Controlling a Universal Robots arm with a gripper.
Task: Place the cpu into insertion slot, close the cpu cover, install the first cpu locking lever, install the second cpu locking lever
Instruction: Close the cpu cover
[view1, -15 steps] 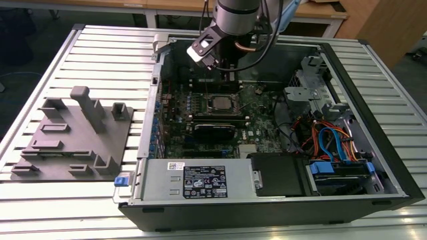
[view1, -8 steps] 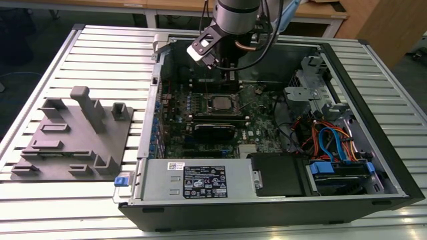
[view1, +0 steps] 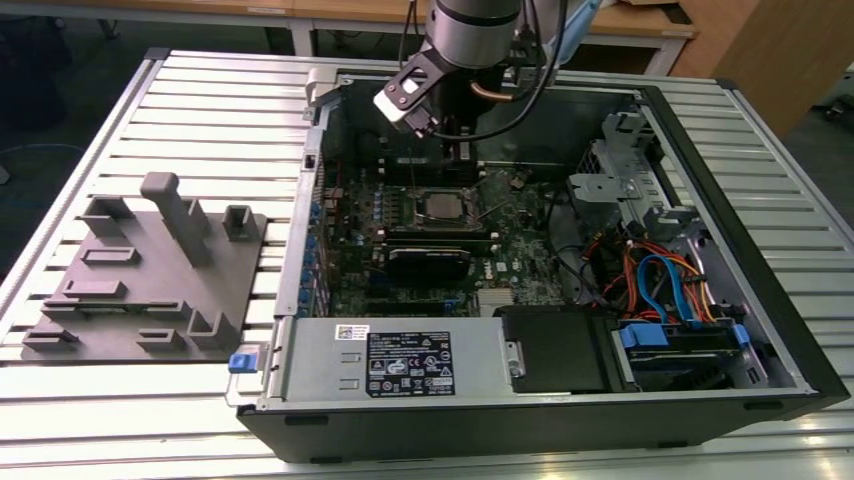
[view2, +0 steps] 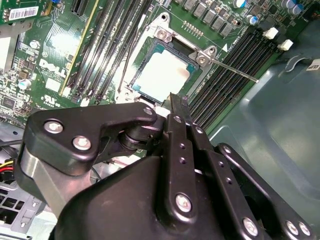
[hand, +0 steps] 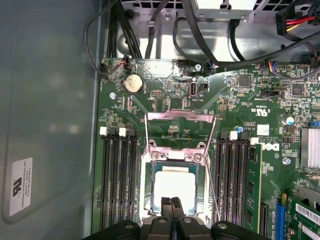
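The cpu (hand: 175, 186) lies flat in the insertion slot (hand: 149, 192), its pale metal top facing up; in the second wrist view the cpu (view2: 165, 75) also sits inside the slot's rim (view2: 136, 80). The cpu cover (hand: 180, 116) is swung open, and bare board shows through its window. A thin locking lever (view2: 235, 70) sticks out free beside the socket. My gripper (hand: 173, 202) hovers just over the chip's edge, shut with nothing in it. In the exterior view the gripper (view1: 458, 150) hangs inside the case above the socket (view1: 441, 207).
Long black memory slots (hand: 117, 180) flank the socket on both sides. A black card (view1: 427, 262), power supply (view1: 394, 365) and cable bundle (view1: 654, 280) fill the case. A grey fixture plate (view1: 140, 290) lies on the slatted table at the exterior view's left.
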